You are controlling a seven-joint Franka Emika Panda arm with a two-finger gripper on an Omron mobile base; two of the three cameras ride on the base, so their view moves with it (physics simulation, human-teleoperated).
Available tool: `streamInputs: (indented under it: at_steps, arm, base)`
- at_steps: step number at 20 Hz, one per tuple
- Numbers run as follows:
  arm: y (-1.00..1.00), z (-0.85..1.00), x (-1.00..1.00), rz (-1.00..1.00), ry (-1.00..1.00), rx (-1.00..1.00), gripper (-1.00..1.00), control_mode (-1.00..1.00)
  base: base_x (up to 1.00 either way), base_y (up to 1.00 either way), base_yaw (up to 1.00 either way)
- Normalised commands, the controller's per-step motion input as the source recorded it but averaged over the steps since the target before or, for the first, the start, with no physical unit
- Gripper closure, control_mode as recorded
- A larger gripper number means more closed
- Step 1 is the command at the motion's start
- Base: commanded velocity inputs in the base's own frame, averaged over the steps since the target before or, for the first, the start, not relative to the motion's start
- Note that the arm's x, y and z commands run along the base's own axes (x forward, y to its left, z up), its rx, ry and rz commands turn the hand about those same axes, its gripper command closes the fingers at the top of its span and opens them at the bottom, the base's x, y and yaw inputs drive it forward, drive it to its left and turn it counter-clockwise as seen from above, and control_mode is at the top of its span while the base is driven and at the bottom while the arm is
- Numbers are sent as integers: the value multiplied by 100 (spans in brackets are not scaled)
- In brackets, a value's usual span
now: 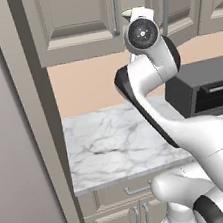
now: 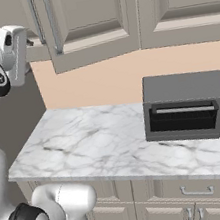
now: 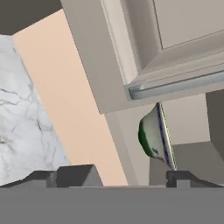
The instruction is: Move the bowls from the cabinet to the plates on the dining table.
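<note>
Nearest the camera in the hand view, the tool (image 3: 120, 175) has its two dark fingertips (image 3: 74, 173) set wide apart with nothing between them, and the view is rolled well over on its side. Just past the tips sits a bowl (image 3: 153, 136), seen edge-on inside the cabinet (image 3: 183, 26): a pale cream to olive body, a dark green patch low on its outside, and a thin dark line running along near its rim. It lies beneath the long brushed-metal handle (image 3: 179, 85) of the open door, and how it sits on the shelf cannot be made out. From the left base view a sliver of pale rim (image 1: 126, 13) peeps above the raised wrist, between two cabinet handles. The main risk, to my eye, is the door: it hangs close to the line of approach, so a reach straight in could knock its edge or handle and spoil the aim. With the hand rolled this far, a finger might also meet the rim edgeways and push the bowl deeper or tip it rather than straddle its wall. Further off and below lies the marble worktop (image 2: 101, 138), with a dark toaster oven (image 2: 188, 109) standing on it against the peach wall (image 2: 97, 83); a dropped bowl would land there.
</note>
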Motion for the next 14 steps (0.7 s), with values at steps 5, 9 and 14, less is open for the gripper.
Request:
streamInputs:
  at_steps: [5,9,14]
  arm:
    - [-21,-5,32,0,0,-18,-100,-100]
    - [-32,-2,33,-1,0,-18,-100,-100]
    - [-33,-4,35,-2,0,-17,-100,-100]
  base:
    - [0,0,0]
    - [0,0,0]
    - [0,0,0]
